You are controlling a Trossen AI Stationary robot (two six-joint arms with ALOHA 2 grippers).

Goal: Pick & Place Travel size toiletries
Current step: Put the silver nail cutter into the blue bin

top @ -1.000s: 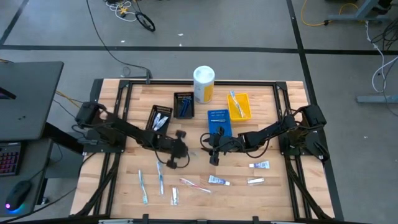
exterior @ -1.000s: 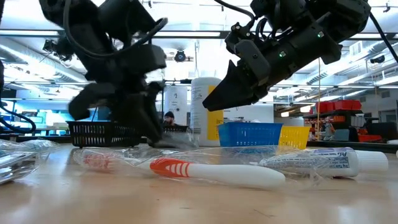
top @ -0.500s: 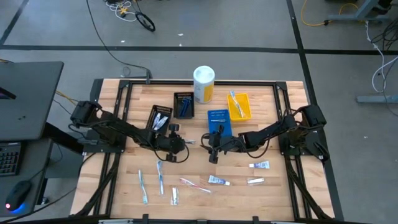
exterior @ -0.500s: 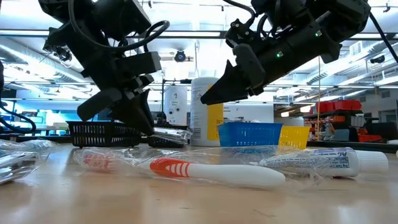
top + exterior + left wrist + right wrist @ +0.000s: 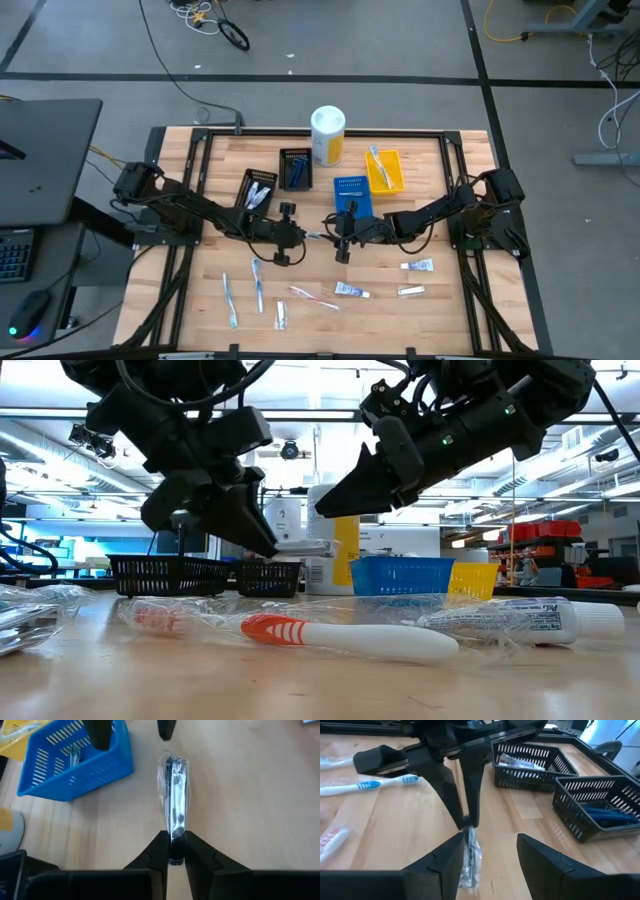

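Observation:
My left gripper (image 5: 292,233) is shut on a slim dark toiletry in a clear wrapper (image 5: 173,800), held above the table's middle. In the low view the wrapped item (image 5: 305,547) is clear of the wood. My right gripper (image 5: 339,238) is open and faces it from the table's right. In the right wrist view its fingers (image 5: 447,862) stand on either side of the item's free end (image 5: 470,855); I see no touch. Toothbrushes (image 5: 258,285) and small tubes (image 5: 352,291) lie flat on the near part of the table. My left gripper pinches the wrapped item at its near end (image 5: 173,842) between the two fingers (image 5: 466,795). The fingers slant down from the table's left and lie along the item. It sticks out about level past the fingertips toward my right gripper, lifted clear of the table.
Two black baskets (image 5: 258,190) (image 5: 294,168), a blue basket (image 5: 352,195) and a yellow basket (image 5: 385,170) stand on the far half of the table, with a white-and-yellow canister (image 5: 327,135) behind them. More tubes (image 5: 418,265) lie near right. A red-and-white toothbrush (image 5: 340,635) lies close to the low camera.
My left gripper has lifted the wrapped item off the table and carried it a little toward the table's right. The item was already in my left gripper's fingers half a second ago and now hangs level in the air. My right gripper has edged toward it.

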